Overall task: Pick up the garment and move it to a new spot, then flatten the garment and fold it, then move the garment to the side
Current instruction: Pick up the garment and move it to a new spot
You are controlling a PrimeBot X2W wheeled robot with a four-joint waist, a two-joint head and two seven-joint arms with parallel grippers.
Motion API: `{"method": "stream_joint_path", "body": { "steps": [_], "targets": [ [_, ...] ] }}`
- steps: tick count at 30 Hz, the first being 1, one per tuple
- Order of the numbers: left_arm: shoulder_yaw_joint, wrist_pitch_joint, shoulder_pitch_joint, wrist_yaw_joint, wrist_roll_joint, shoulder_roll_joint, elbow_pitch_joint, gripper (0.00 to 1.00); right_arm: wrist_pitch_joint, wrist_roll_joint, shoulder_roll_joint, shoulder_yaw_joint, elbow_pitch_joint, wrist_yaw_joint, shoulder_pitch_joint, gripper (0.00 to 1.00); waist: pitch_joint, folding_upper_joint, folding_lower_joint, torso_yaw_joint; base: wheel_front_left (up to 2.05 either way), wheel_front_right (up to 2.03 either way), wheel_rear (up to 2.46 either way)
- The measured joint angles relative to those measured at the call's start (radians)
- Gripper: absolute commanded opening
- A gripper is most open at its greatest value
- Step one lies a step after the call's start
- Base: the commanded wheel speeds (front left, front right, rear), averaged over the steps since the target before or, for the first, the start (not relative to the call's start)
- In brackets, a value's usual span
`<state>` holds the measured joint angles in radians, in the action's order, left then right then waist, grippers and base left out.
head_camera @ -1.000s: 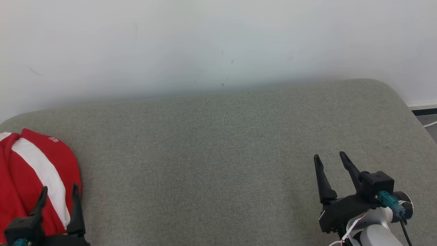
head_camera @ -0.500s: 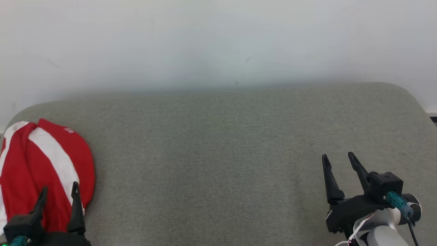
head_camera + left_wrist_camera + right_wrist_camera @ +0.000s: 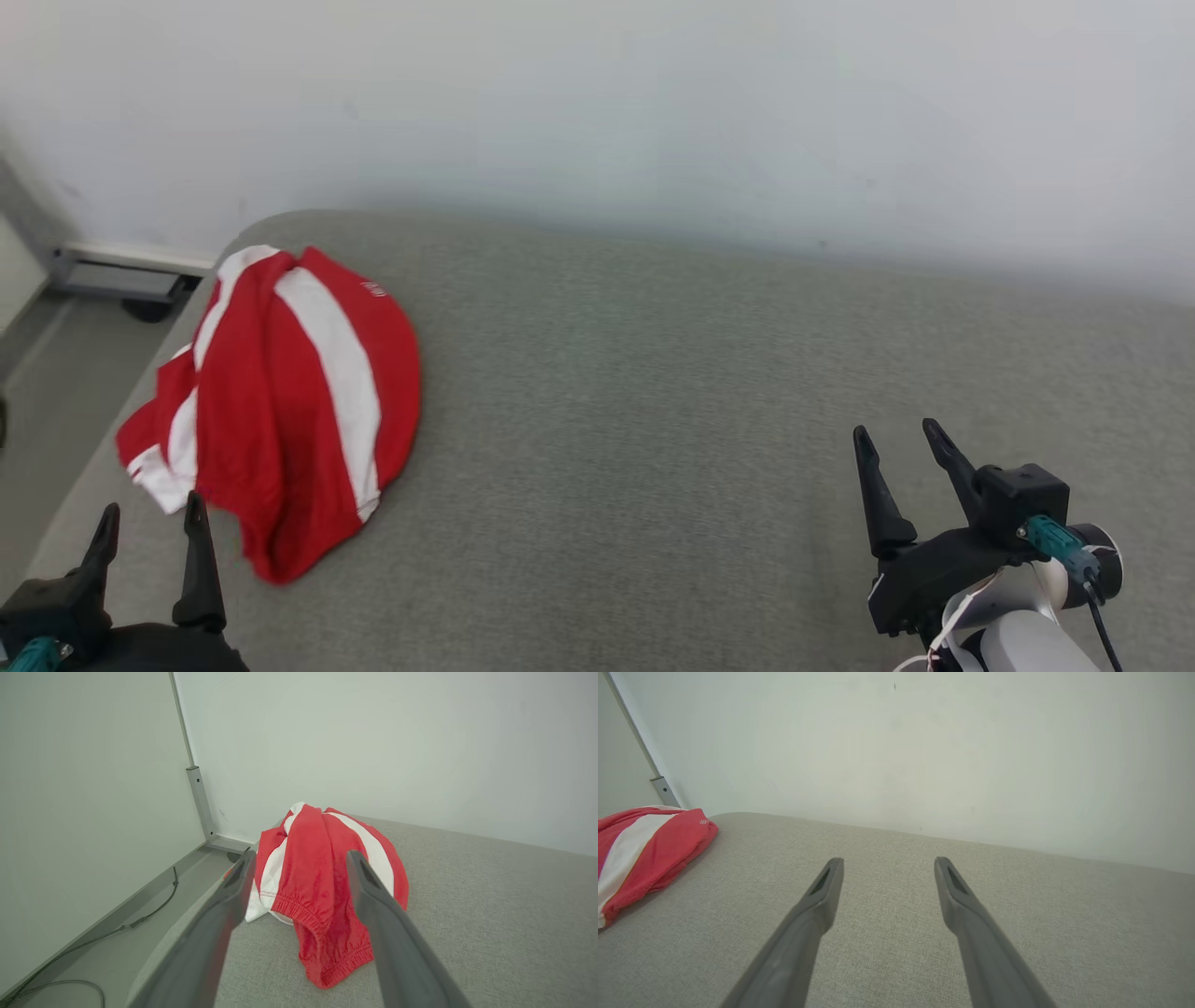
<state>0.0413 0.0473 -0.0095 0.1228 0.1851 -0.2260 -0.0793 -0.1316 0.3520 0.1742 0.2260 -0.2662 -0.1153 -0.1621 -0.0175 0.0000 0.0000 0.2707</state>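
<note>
Down at the bottom of the head view are two grippers. The left gripper point(image 3: 152, 504) sits at the lower left, and the picture's edge cuts off its body. Its two dark fingers are spread wide with nothing between them. The right gripper point(image 3: 895, 429) sits at the lower right. Its two fingers are also spread wide and hold nothing. A white wire and a blue-green plug show on its wrist.

Both grippers hang over one big grey cushion point(image 3: 653, 420). One garment point(image 3: 299, 392) lies on it, just past the left gripper's tips and well apart from the right gripper. It is red with white stripes, and it sits in a bunched heap at the cushion's left edge. It is so crumpled that I cannot tell what kind of clothing it is. A tiny white mark near its far end is too small to read.

The left wrist view looks between the left fingers and shows the garment's stretchy, gathered hem. It also shows one thin cable point(image 3: 93, 938) on the floor point(image 3: 140, 914) beside the cushion. One grey metal post point(image 3: 198, 798) stands up in the corner there.

The right wrist view shows part of the garment at its left side, cut off by the picture's edge.

Behind it all is one pale wall point(image 3: 597, 93) with a few small dark specks.
</note>
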Motion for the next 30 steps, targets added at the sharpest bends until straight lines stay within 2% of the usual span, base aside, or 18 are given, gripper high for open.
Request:
{"method": "stream_joint_path", "body": {
  "steps": [9,16,21,30],
  "targets": [
    [0.007,-0.013,-0.005,0.000,-0.010,0.002,-0.010,1.00,0.000,0.002,-0.001,0.001,-0.019,0.001,-0.011,1.00,-0.009,0.0000,0.0000,0.130,0.00,0.00,0.00],
    [-0.031,-0.013,0.005,0.000,-0.010,-0.012,-0.004,1.00,0.011,0.001,-0.025,0.040,-0.028,0.015,-0.055,1.00,-0.009,0.0000,0.0000,0.217,0.00,0.00,0.00],
    [-0.032,-0.013,0.007,0.000,-0.010,-0.004,0.006,1.00,0.017,0.000,-0.026,0.047,-0.046,0.020,-0.074,1.00,-0.004,0.0000,0.0000,0.241,0.00,0.00,0.00],
    [-0.030,-0.013,0.005,-0.004,0.008,-0.001,0.005,1.00,0.018,0.000,-0.026,0.050,-0.055,0.023,-0.075,1.00,0.007,0.0000,0.0000,0.244,0.00,0.00,0.00]
  ]
}}
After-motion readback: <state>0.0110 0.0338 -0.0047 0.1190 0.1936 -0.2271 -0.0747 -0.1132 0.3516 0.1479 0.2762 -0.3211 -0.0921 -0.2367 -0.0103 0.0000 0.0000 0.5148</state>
